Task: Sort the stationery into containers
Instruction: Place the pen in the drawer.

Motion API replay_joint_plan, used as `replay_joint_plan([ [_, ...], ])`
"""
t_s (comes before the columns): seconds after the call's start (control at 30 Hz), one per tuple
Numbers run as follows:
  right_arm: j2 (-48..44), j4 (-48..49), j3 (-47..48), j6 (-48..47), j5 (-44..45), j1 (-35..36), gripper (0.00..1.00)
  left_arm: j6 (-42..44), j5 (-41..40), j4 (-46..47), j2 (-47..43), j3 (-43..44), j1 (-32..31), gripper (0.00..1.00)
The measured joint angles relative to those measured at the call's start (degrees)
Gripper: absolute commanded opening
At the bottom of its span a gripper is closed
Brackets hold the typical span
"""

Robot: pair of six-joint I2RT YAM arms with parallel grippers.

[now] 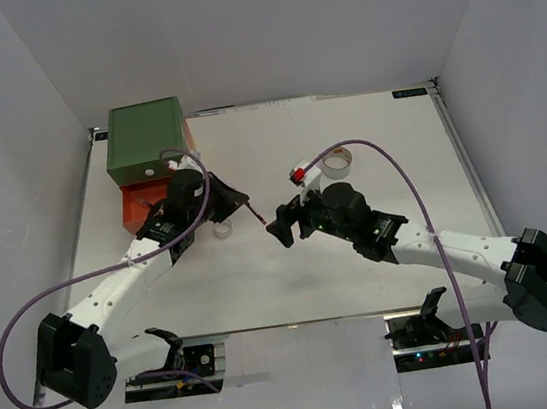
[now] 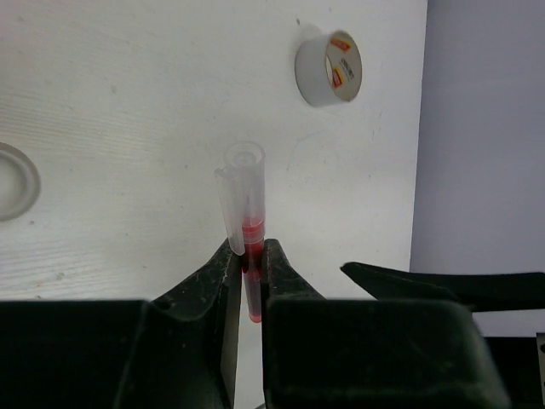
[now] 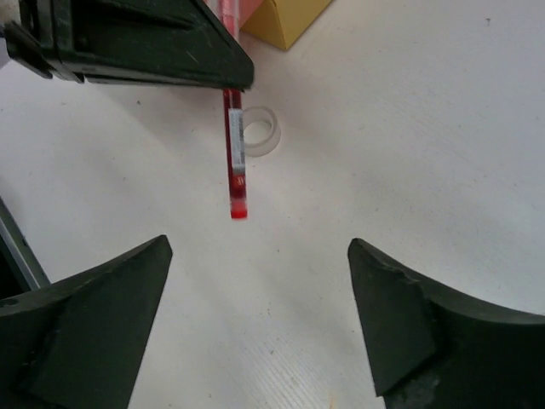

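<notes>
My left gripper (image 1: 243,201) is shut on a thin red pen (image 1: 261,218) with a clear cap (image 2: 245,183) and holds it above the table, its tip pointing at my right gripper. My right gripper (image 1: 281,226) is open and empty, and the pen's red end (image 3: 235,183) hangs just in front of its spread fingers (image 3: 94,315). The chest stands at the back left: green top (image 1: 143,136), orange drawer (image 1: 138,204) pulled out, a yellow corner (image 3: 285,17) showing. The grey tape roll (image 1: 339,163) and the clear tape ring (image 1: 222,229) lie on the table.
A small red and white cable clip sits on my right wrist. White walls close the table on the left, right and back. The tape roll also shows in the left wrist view (image 2: 329,66), the ring in the right wrist view (image 3: 260,132).
</notes>
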Motion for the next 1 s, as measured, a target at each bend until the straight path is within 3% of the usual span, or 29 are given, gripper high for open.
replay_joint_plan([
  [0.07, -1.8, -0.2, -0.6, -0.6, 1.3, 0.0, 0.98, -0.1, 0.0, -0.7, -1.9, -0.1, 3.1, 0.00],
  [0.4, -7.8, -2.1, -5.5, -2.4, 6.2, 0.0, 0.94, -0.8, 2.8, -2.8, -12.5, -2.2, 26.4, 0.04],
  [0.63, -9.4, -3.0, -7.6, -3.0, 7.3, 0.0, 0.93, -2.2, 5.9, -2.1, -9.6, -3.0, 37.7, 0.15],
  [1.0, -10.8, -3.3, -9.4, -3.2, 8.4, 0.0, 0.93, -3.5, 9.6, -1.8, 0.4, -2.8, 39.3, 0.67],
])
